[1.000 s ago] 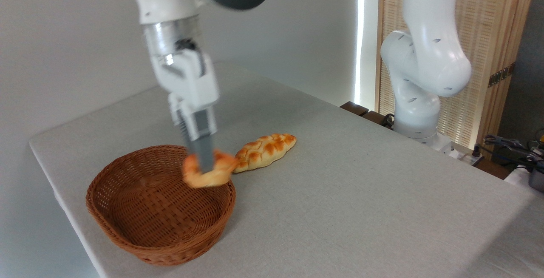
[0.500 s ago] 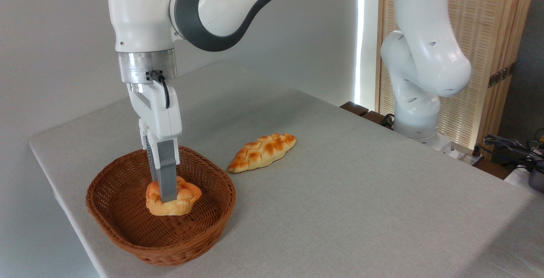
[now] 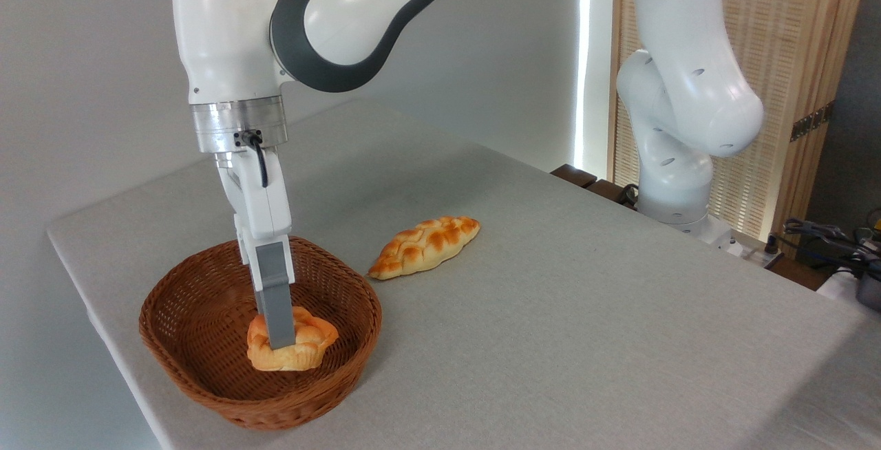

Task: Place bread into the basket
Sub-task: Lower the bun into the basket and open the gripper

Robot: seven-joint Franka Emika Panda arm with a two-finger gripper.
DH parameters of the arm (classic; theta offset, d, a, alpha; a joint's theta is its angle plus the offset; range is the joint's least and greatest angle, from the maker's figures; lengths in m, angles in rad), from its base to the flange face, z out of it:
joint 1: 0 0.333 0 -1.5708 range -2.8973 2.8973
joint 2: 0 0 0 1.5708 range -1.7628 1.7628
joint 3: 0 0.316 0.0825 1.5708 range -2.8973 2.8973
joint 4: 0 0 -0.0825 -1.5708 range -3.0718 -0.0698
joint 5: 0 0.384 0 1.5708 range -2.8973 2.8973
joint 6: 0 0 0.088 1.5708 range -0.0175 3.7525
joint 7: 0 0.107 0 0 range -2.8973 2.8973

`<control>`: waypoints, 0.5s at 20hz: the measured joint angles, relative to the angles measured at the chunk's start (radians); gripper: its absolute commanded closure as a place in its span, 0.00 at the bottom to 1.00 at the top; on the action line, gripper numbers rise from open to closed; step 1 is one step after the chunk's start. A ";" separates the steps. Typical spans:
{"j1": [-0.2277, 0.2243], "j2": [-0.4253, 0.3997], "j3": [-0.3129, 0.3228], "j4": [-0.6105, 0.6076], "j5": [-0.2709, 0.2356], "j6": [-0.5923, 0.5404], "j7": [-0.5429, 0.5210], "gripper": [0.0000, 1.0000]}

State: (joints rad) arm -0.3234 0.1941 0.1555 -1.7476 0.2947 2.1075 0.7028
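bread (image 3: pixel 292 349) low inside basket (image 3: pixel 172 340), lower left of frame, resting on or just above the woven floor, right of basket centre. gripper (image 3: pixel 281 340) descending from upper left, near finger (image 3: pixel 277 302) pressed across the bun's front; far finger hidden, but jaws starting to open to release the bread.

risks: opening too early, if bun not fully seated, lets it roll toward the near rim. lifting before release drags bun out again. soft crust may stick to a pad and tip on retreat. gripper close to basket wall; sideways exit could shove the basket toward the table (image 3: pixel 585 312) edge.

orientation: roughly round, no clear long axis; cracked lumpy top faces up, slightly wider left to right. braided loaf (image 3: pixel 425 246) well apart on table, right of basket.
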 measured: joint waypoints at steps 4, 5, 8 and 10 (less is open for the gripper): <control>-0.002 0.002 -0.003 -0.006 0.000 0.000 0.000 0.00; -0.003 0.002 -0.003 -0.007 0.000 0.000 0.000 0.00; -0.005 0.002 -0.004 -0.010 0.000 0.000 0.000 0.00; -0.006 0.002 -0.004 -0.010 0.000 0.000 0.000 0.00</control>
State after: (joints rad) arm -0.3296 0.1957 0.1519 -1.7580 0.2949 2.1075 0.7028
